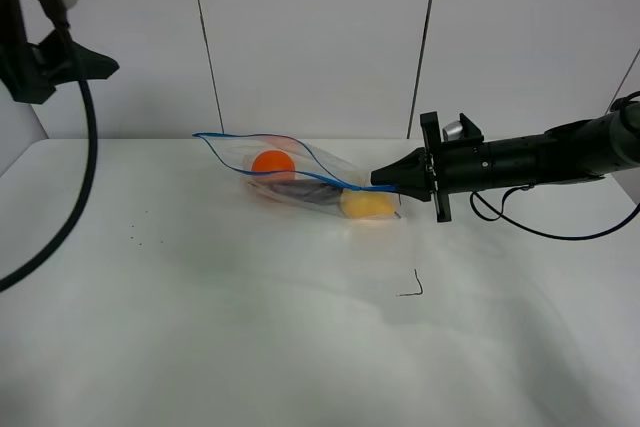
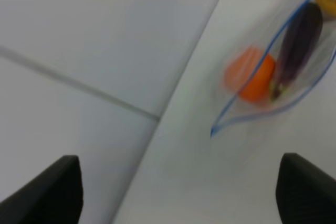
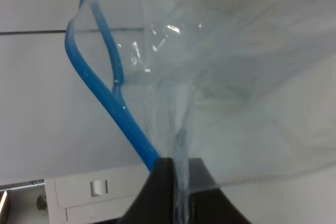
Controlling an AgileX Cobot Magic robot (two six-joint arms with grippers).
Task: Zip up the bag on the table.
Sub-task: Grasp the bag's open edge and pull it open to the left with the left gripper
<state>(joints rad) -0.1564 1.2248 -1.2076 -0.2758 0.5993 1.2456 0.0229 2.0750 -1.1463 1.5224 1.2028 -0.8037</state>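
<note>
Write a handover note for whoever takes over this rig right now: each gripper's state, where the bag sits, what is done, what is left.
The left gripper is open, empty and raised well clear of the bag.
The right gripper is shut on the blue zipper strip at the bag's right end.
The bag lies on the table, with the orange, eggplant and yellow fruit inside.
Done: zipper end pinched.
Left: the mouth gapes along most of its length. The strip probably needs running shut toward the far end, perhaps with the left gripper steadying the bag.
</note>
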